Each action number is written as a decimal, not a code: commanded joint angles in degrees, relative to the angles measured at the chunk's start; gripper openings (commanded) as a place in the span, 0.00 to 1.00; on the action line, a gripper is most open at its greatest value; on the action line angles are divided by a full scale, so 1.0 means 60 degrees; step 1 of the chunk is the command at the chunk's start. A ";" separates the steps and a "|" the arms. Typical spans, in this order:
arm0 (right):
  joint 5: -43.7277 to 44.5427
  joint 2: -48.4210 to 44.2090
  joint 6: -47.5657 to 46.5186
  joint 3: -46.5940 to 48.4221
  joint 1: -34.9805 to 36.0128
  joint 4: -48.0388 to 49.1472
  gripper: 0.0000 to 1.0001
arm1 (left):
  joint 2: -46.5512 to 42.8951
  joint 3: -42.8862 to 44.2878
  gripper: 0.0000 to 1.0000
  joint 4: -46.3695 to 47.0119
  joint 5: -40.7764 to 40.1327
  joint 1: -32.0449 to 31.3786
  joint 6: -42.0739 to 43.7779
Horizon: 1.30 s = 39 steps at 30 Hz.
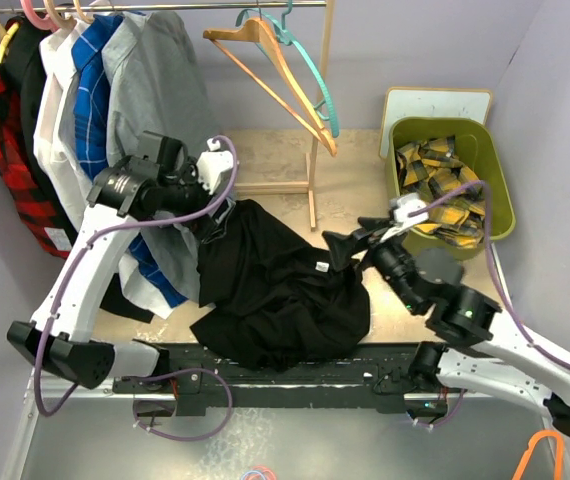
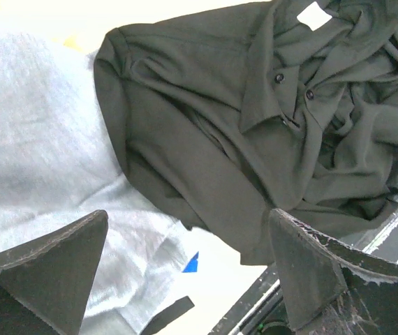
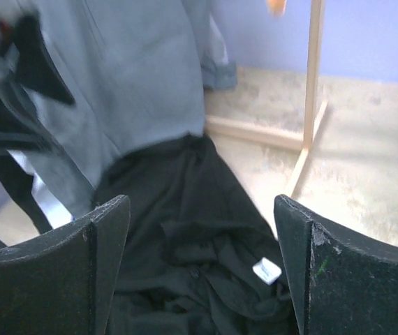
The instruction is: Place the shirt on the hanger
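Black soft collared shirt (image 1: 275,285) heaped at desk near edge: light, limp, likely sags. Best hold: collar (image 2: 269,101) by white label (image 2: 315,14). Left tool (image 2: 185,223), right tool (image 3: 200,206) released, empty.

The shirt (image 1: 275,290) is plain black, the hanger (image 1: 310,72) teal, the hung shirt (image 1: 160,80) grey, the binned garment (image 1: 435,170) yellow-and-black plaid.
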 commanded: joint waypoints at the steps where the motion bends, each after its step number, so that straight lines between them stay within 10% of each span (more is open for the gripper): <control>1: 0.0106 -0.0609 -0.0340 0.1827 0.0013 -0.0305 0.83 | -0.1137 -0.0352 1.00 0.0314 0.1073 0.0905 -0.0308; 8: 0.1561 0.2534 -0.2300 0.6528 -0.0118 -0.1475 0.79 | -0.2203 -0.1375 1.00 0.1281 0.2972 0.2673 -0.1344; 13: -0.0509 0.5086 -0.2243 0.9776 -0.2096 -0.1845 0.55 | -0.2137 -0.1741 1.00 0.1015 0.3711 0.3529 -0.0856; 18: -0.2647 0.7366 -0.1311 1.2615 -0.3954 -0.3287 0.57 | -0.2545 -0.2167 1.00 0.1114 0.3204 0.3551 -0.0705; 39: -0.4032 0.8752 -0.1205 1.2310 -0.4795 -0.3383 0.61 | -0.2207 -0.2338 1.00 0.1304 0.3253 0.3595 -0.0527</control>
